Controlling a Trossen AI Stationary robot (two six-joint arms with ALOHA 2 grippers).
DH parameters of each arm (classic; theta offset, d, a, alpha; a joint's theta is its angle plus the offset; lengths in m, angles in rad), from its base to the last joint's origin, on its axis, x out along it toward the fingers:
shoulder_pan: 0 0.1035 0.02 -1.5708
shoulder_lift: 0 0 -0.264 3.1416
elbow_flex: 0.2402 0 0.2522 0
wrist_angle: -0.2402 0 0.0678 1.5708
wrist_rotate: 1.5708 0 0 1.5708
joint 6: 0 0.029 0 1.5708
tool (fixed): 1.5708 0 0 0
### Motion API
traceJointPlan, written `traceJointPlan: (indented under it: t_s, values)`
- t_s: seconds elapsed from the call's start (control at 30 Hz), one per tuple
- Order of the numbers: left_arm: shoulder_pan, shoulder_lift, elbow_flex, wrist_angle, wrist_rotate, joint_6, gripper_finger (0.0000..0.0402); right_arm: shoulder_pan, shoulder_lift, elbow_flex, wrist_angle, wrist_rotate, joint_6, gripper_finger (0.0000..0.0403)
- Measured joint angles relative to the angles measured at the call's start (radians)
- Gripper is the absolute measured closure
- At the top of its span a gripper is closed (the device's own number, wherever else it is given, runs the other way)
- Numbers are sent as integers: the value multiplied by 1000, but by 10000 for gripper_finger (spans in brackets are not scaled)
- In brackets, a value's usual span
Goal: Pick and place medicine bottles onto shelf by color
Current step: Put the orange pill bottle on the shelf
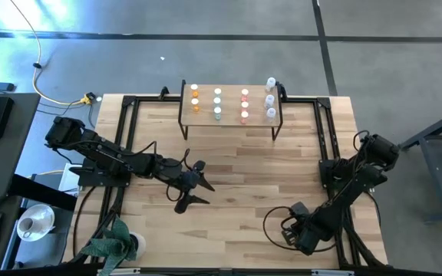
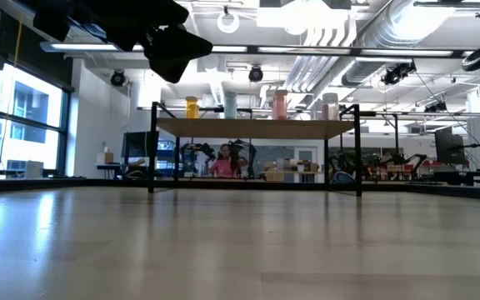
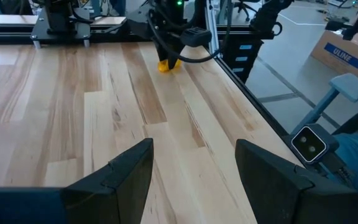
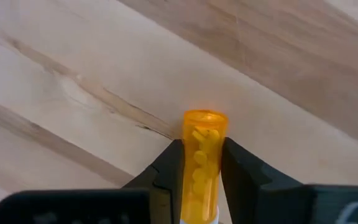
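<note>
a: where's the orange medicine bottle (image 4: pixel 202 165)?
b: down at the table's near right edge, pinched in the right gripper (image 4: pixel 199 163).
a: left gripper (image 3: pixel 193 177)?
b: spread wide, holding nothing, mid-table.

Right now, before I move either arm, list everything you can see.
shelf: one, light wood top, black legs, far edge of table
orange bottles: a column, left end of shelf; exact count unclear
green bottles: a column, next along
red bottles: a column, next along
clear bottles: three, right end
orange bottle: one, lying in right gripper
table: one, light wood
plant: one, green, near left corner
person: one, pink top, room behind
left gripper: open, mid-table
right gripper: shut on orange bottle, near right side
</note>
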Motion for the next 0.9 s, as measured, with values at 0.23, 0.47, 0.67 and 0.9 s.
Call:
traceJointPlan:
  t_s: [0.23,0.47,0.67,0.9]
  values:
    - [0,0,0,0,1,-53,183,-72,0,0,52,79,-248,327]
    - [0,0,0,0,4,-52,183,-189,1,0,235,178,-603,327]
    - [0,0,0,0,4,-54,183,-302,1,0,432,187,-958,327]
    - [0,0,0,0,5,-100,183,-411,1,0,629,204,-1402,327]
